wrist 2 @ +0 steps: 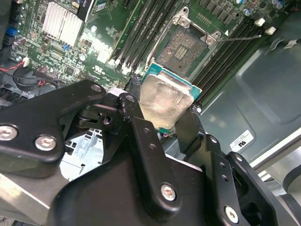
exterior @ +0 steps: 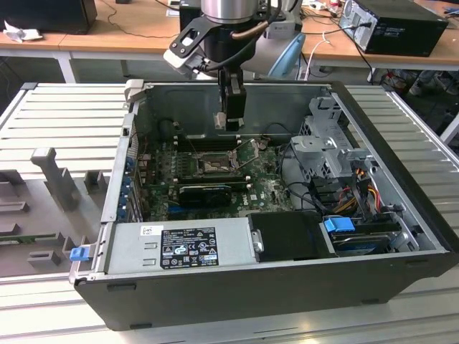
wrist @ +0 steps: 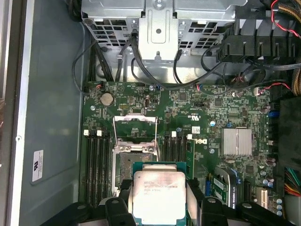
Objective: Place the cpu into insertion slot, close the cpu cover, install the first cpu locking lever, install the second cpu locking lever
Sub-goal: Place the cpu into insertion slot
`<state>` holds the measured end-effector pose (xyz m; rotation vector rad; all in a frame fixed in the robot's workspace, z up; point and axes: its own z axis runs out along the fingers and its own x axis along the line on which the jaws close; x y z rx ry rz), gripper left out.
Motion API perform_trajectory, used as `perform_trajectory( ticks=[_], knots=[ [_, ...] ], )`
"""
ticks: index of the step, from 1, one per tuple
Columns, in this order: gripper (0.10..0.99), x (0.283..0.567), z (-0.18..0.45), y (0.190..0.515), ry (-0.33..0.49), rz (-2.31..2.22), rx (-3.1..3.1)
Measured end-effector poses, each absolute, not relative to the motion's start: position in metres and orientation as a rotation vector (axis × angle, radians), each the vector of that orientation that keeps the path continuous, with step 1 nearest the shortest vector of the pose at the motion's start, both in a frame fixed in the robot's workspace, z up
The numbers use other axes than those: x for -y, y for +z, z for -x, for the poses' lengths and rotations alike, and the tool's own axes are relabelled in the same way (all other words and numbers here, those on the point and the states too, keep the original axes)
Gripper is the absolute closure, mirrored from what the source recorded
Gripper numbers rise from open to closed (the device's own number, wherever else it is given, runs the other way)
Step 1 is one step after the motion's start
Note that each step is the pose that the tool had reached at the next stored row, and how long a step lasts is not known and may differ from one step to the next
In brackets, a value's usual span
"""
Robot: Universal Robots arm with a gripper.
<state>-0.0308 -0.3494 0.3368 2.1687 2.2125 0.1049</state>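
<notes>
Pincer (wrist 2: 164, 107) clamped on cpu (wrist 2: 162, 96), one finger (wrist 2: 136, 117) on each of two opposite edges. Metal top faces the wrist cameras and the underside faces the board. My guess: the edge grip keeps the contact face untouched and the chip flat to the board.

Cpu hangs in the air above the board (wrist: 207, 108), not seated. In the exterior view the pincer (exterior: 231, 118) hovers inside the case (exterior: 401, 165), toward the case's far wall and above the slot (exterior: 213, 166). In the first wrist view the cpu (wrist: 159, 195) overlaps one edge of the slot (wrist: 130, 165), so it looks close to lined up but off to one side.

Slot bare, with the dark pin field open in the second wrist view (wrist 2: 182, 46). Cover (wrist: 135, 126) is swung up and back, clear of the slot, presumably to leave the way down free. A thin lever rod (wrist 2: 237, 37) juts out from a slot corner and reads as unlatched.

Case contents:
- The board lies flat on the case floor, with memory slots (wrist: 96, 165) either side of the slot and a finned heat sink (wrist: 236, 141) well apart from it.
- A power supply (exterior: 179, 244) runs along the near wall.
- A drive cage (exterior: 323, 143) and cable bundles (exterior: 358, 186) sit at the exterior view's right.

Case rests on the slatted counter (exterior: 64, 107), side panel off.
</notes>
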Motion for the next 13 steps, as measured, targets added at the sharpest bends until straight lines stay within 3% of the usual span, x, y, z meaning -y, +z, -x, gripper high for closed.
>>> perform_trajectory(
  ticks=[13],
  knots=[
    [0.545,0.3494,0.0309,0.3321,0.099,-2.173,-2.213]
  ],
)
